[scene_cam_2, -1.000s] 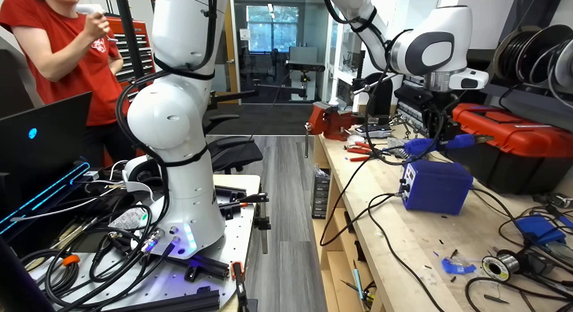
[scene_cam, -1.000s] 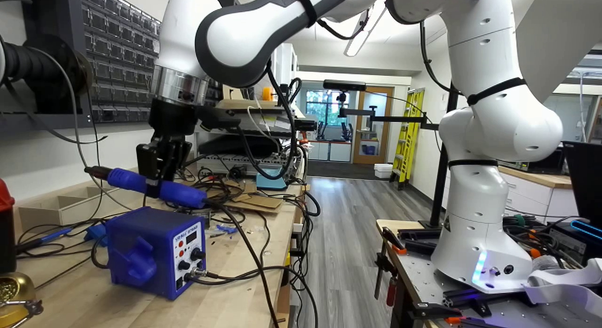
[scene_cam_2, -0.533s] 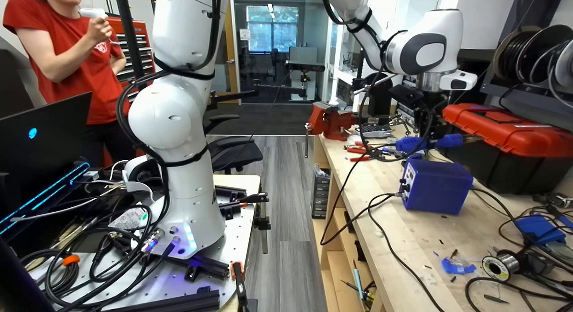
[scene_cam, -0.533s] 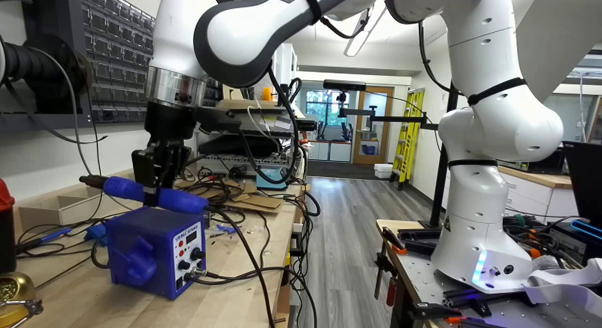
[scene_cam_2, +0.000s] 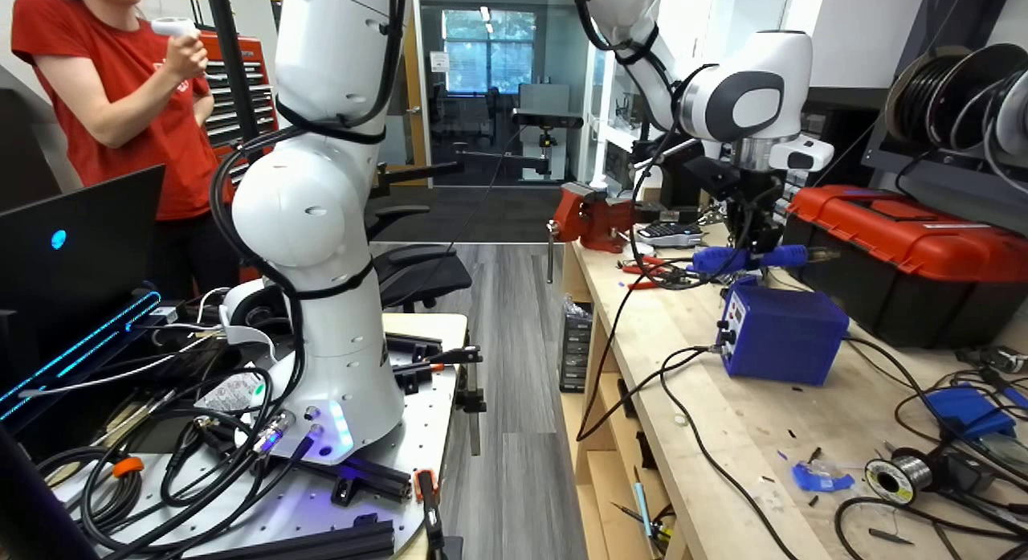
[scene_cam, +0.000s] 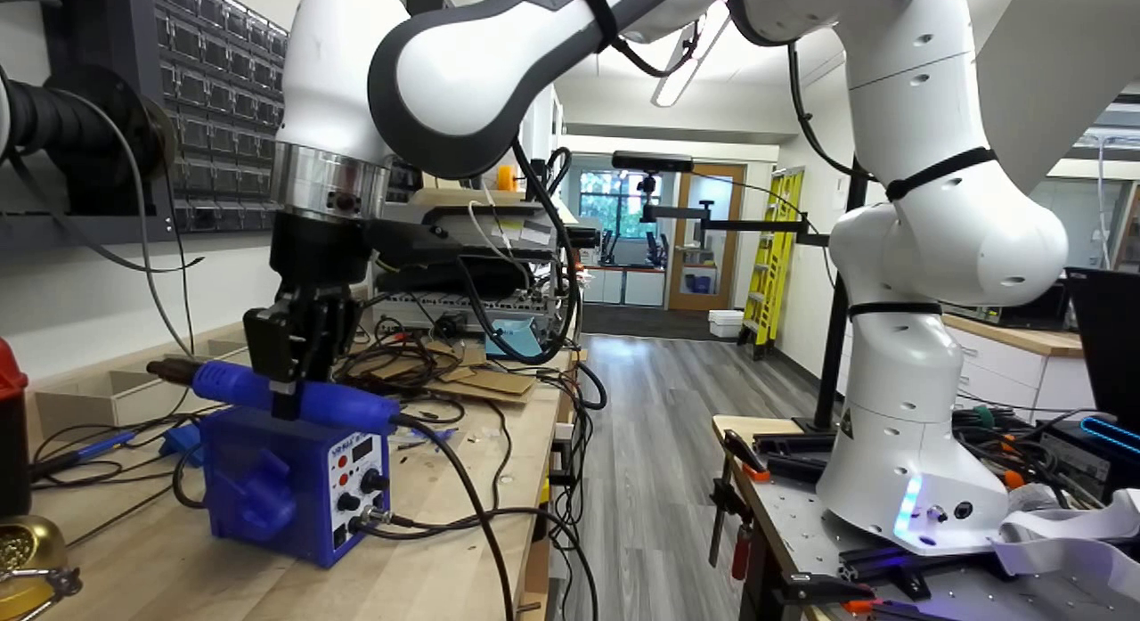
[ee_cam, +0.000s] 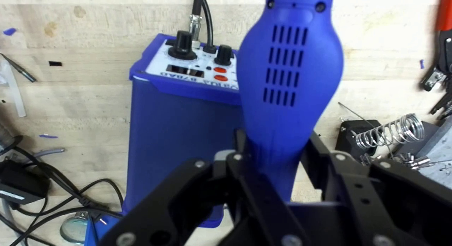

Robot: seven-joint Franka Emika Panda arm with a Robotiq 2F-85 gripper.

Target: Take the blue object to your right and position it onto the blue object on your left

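The small blue handle-like tool (scene_cam: 347,407) with a dark cable is held crosswise in my gripper (scene_cam: 287,398). It also shows in an exterior view (scene_cam_2: 783,256) and large in the wrist view (ee_cam: 289,76). My gripper is shut on its middle, with black fingers on both sides (ee_cam: 314,157). The large deep-blue box (scene_cam: 258,478) stands upright on the bench; it also shows in an exterior view (scene_cam_2: 787,335) and the wrist view (ee_cam: 183,126). The tool is just above the box's top, toward one long side in the wrist view. Whether they touch, I cannot tell.
The tool's dark cable (scene_cam: 494,523) hangs over the bench edge. A red-lidded toolbox (scene_cam_2: 907,230) and a red vise (scene_cam_2: 590,218) stand on the bench. A spring stand (ee_cam: 388,131) and pliers (ee_cam: 443,48) lie beside the tool. A solder spool (scene_cam_2: 898,476) lies among loose cables.
My gripper and the blue handle-like tool have come lower, closer to the box's top, and shifted left in one exterior view. The blue box has not moved.
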